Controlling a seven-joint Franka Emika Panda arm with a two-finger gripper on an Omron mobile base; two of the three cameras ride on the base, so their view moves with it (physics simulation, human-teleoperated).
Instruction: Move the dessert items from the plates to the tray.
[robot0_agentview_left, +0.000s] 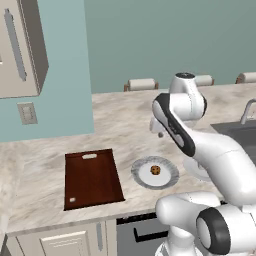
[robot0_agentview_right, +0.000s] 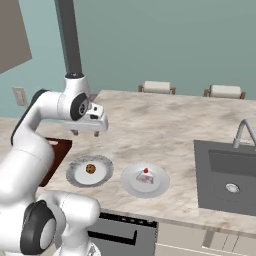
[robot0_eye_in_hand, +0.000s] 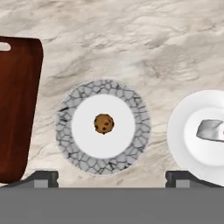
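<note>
A tan chocolate-chip cookie (robot0_eye_in_hand: 104, 124) lies at the centre of a plate (robot0_eye_in_hand: 141, 127) with a grey patterned rim. To its right, a white cake piece with red topping (robot0_agentview_right: 145, 175) rests on a second, paler plate (robot0_agentview_right: 129, 183). The dark reddish-brown tray (robot0_agentview_left: 92, 179) lies flat and bare on the counter, left of the cookie plate (robot0_agentview_left: 140, 173). My gripper (robot0_agentview_right: 85, 133) hangs open well above the counter, over the cookie plate, holding nothing. In the hand view its fingertips (robot0_eye_in_hand: 42, 178) stand wide apart on either side of that plate.
A sink (robot0_agentview_right: 227, 175) with a faucet (robot0_agentview_right: 243, 132) is set into the marble counter at the right. Stools (robot0_agentview_right: 156, 87) stand behind the far edge. A wall cabinet (robot0_agentview_left: 20, 45) and an outlet (robot0_agentview_left: 27, 114) are at the left.
</note>
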